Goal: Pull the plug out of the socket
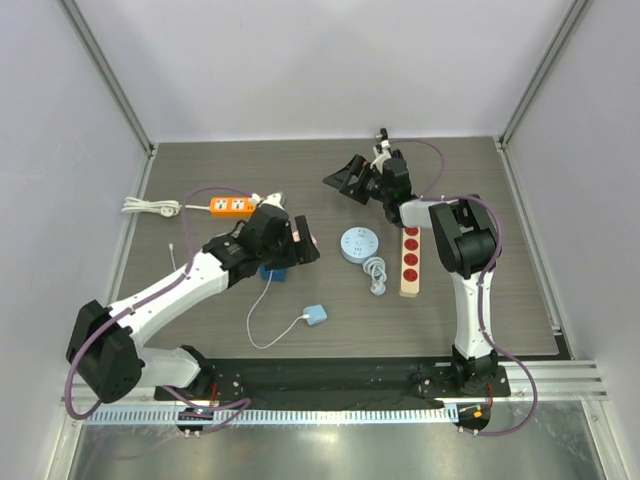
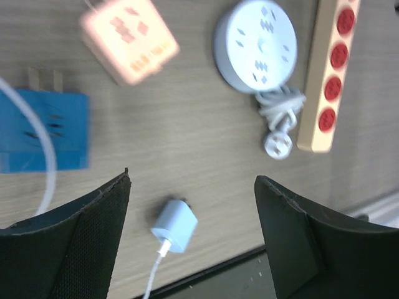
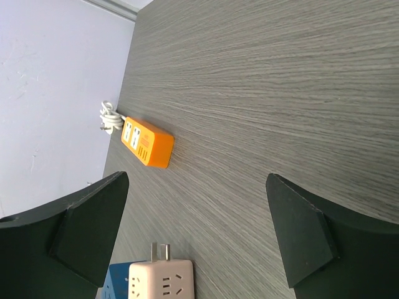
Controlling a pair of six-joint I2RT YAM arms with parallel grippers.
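The light blue plug (image 2: 174, 224) lies flat on the table (image 1: 450, 320) with its white cable (image 2: 153, 277) attached, apart from every socket. In the top view the plug (image 1: 315, 315) rests near the front edge. A blue cube socket (image 2: 43, 128) sits to its left with the cable crossing it. My left gripper (image 2: 192, 180) hangs open behind the plug, with nothing between its fingers. It hovers over the blue cube socket (image 1: 272, 272) in the top view. Far back, my right gripper (image 1: 345, 178) is open and holds nothing.
A pale pink cube socket (image 2: 128, 40), a round white socket (image 2: 255, 43) with a coiled cord, and a wooden strip with red sockets (image 2: 330, 75) lie mid-table. An orange power strip (image 3: 146, 143) with its white cord is at the back left.
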